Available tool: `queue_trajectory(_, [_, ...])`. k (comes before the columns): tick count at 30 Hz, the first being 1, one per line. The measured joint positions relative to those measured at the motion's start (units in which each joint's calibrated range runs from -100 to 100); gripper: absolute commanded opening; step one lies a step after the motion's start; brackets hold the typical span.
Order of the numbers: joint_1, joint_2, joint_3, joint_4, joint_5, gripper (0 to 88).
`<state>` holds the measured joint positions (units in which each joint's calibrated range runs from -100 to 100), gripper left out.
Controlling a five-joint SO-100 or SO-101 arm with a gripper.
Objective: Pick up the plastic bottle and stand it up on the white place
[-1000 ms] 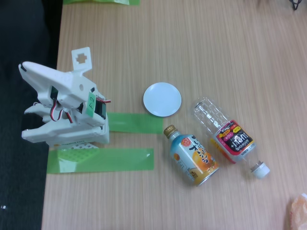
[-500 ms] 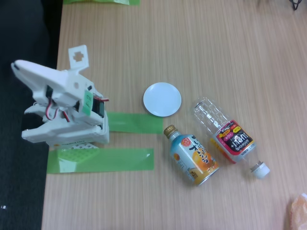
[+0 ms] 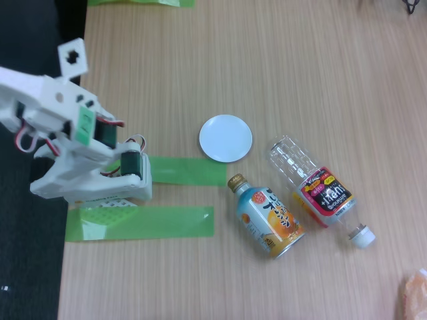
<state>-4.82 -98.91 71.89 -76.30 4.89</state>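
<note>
Plastic bottle (image 3: 316, 189) first: it lies flat on its side on the wooden table (image 3: 300, 60), clear and ribbed, with its white cap (image 3: 362, 236) aimed toward five o'clock and its base toward eleven. A red, yellow and black label wraps the half nearer the cap. At about ten o'clock from it, near but apart, sits the white place (image 3: 225, 138), a small round plate with nothing on it. Just beside the bottle, at eight o'clock, lies an orange-and-blue metal bottle (image 3: 268, 216) on its side, gold cap toward eleven. Two green tape strips (image 3: 160, 222) run across the table between seven and eight o'clock from the plate. The white arm (image 3: 60, 127) stands at the table's nine o'clock edge, folded up over its base, well apart from both bottles. I cannot make out its gripper from here, so whether the fingers are parted or together I cannot tell.
</note>
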Motion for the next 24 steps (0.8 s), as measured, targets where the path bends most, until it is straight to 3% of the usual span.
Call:
queue_trajectory(4, [0.0, 0.0, -8.8, 14.9, 0.0, 1.5])
queue_trajectory(15, [0.0, 9.4, -43.8, 71.5, 0.1, 1.5])
queue_trajectory(18, [0.1, 17.9, -53.1, 77.9, 0.3, 1.6])
queue_trajectory(24, [-0.1, 38.2, -69.6, 79.9, 0.3, 1.1])
